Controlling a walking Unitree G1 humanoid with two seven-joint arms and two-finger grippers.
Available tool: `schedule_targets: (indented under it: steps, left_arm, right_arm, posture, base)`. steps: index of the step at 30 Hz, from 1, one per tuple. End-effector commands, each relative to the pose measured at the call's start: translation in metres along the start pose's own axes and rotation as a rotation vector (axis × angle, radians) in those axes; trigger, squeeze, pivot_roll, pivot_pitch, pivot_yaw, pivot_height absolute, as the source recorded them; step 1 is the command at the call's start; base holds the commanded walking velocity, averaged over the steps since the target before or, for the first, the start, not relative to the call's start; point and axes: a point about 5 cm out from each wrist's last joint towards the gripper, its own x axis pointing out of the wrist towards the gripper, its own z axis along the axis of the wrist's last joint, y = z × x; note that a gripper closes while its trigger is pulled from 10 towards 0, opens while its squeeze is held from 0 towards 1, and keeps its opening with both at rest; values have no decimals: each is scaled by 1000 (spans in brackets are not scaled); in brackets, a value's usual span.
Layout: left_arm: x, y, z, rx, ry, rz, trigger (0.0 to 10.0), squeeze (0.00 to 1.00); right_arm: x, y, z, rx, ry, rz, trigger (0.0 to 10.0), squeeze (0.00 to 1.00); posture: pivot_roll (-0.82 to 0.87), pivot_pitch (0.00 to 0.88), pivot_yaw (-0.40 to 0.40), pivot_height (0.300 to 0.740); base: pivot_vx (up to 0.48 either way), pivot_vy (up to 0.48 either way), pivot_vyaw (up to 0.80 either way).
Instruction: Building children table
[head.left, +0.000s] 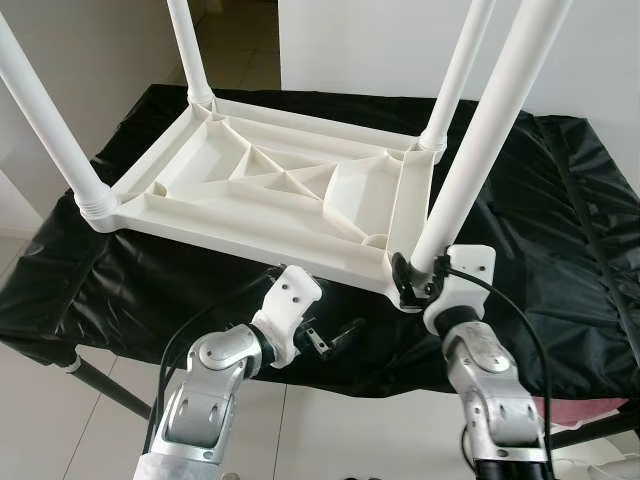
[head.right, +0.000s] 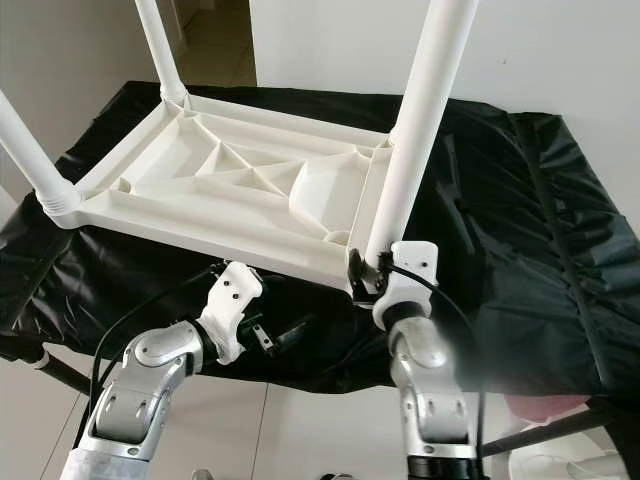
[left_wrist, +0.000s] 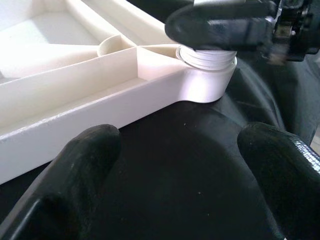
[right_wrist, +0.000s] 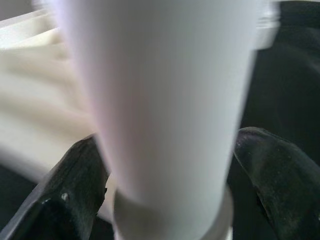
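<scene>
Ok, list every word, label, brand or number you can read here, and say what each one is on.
No readable text in these views.
White plastic upturned tabletop: ribs only, no moulded lettering legible.
White tubular legs: plain.
Black plastic sheet over the work surface: unprinted.
Left end effector and right end effector: no legible marking on their white wrist housings.
</scene>
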Motion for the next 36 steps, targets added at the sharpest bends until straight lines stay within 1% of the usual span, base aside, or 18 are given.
schedule_targets:
  steps: [1, 2, 4, 5, 10, 11, 13, 15, 16, 17, 18, 19, 23, 27, 28, 33, 35, 36]
  left_arm:
    - [-3, 7, -1, 3, 8, 164, 10000, 0]
    - [-3, 7, -2, 5, 10, 163, 10000, 0]
    - [-2, 9, 1, 13, 7, 159, 10000, 0]
    - [-2, 9, 1, 13, 7, 159, 10000, 0]
    - [-1, 10, 1, 13, 5, 156, 10000, 0]
    - [-1, 10, 1, 13, 5, 156, 10000, 0]
    - [-1, 9, 1, 15, 5, 152, 10000, 0]
    - [-1, 9, 1, 15, 5, 152, 10000, 0]
    - [0, 10, 2, 16, 3, 151, 10000, 0]
    - [0, 11, 3, 16, 2, 153, 10000, 0]
    - [0, 11, 3, 16, 2, 153, 10000, 0]
    - [2, 11, 3, 15, 0, 155, 10000, 0]
    - [3, 11, 3, 13, -2, 157, 10000, 0]
    - [5, 9, 2, 7, -7, 157, 10000, 0]
    - [5, 9, 2, 4, -9, 157, 10000, 0]
    - [5, 8, 2, 0, -10, 154, 10000, 0]
    - [4, 7, 2, 0, -4, 147, 10000, 0]
    - [4, 7, 2, 0, -4, 147, 10000, 0]
  right_arm:
    - [0, 1, -5, 9, 11, 73, 10000, 169]
    - [0, -1, -6, -3, 10, 104, 10000, 0]
    - [5, -2, -3, -35, -4, 210, 10000, 0]
    - [5, -2, -3, -35, -4, 210, 10000, 0]
    - [17, -1, 1, -81, -17, 393, 10000, 0]
    - [17, -1, 1, -81, -17, 393, 10000, 0]
    - [22, 1, 3, -116, -25, 472, 10000, 0]
    - [22, 1, 3, -116, -25, 472, 10000, 0]
    - [24, 3, 5, -126, -29, 516, 8941, 0]
    - [25, 4, 7, -133, -31, 552, 4627, 0]
    - [25, 4, 7, -133, -31, 552, 4627, 0]
    - [24, 3, 7, -144, -26, 581, 0, 0]
    - [23, 1, 7, -156, -19, 592, 0, 0]
    - [15, -9, 1, -127, 10, 549, 0, 0]
    - [13, -12, -1, -117, 18, 514, 10000, 0]
    - [9, -13, -5, -90, 36, 439, 10000, 0]
    - [7, -11, -9, -60, 56, 281, 10000, 0]
    - [7, -11, -9, -60, 56, 281, 10000, 0]
  posture:
    - [-41, 114, 25, 740]
    - [-41, 113, 28, 740]
    - [-44, 114, 34, 740]
    - [-44, 114, 34, 740]
    - [-43, 117, 37, 740]
    - [-43, 117, 37, 740]
    - [-39, 114, 32, 740]
    - [-39, 114, 32, 740]
    - [-40, 117, 28, 740]
    - [-44, 120, 30, 740]
    - [-44, 120, 30, 740]
    - [-49, 119, 24, 740]
    - [-51, 118, 24, 740]
    - [-60, 122, 15, 740]
    - [-61, 122, 15, 740]
    - [-61, 123, 17, 740]
    - [-56, 124, 25, 740]
    - [-56, 124, 25, 740]
  base:
    - [0, 0, 0]
    - [0, 0, 0]
    - [0, 0, 0]
    - [0, 0, 0]
    - [0, 0, 0]
    - [0, 0, 0]
    - [0, 0, 0]
    - [0, 0, 0]
    - [0, 0, 0]
    - [0, 0, 0]
    - [0, 0, 0]
    - [0, 0, 0]
    - [0, 0, 0]
    - [0, 0, 0]
    - [0, 0, 0]
    - [0, 0, 0]
    - [0, 0, 0]
    - [0, 0, 0]
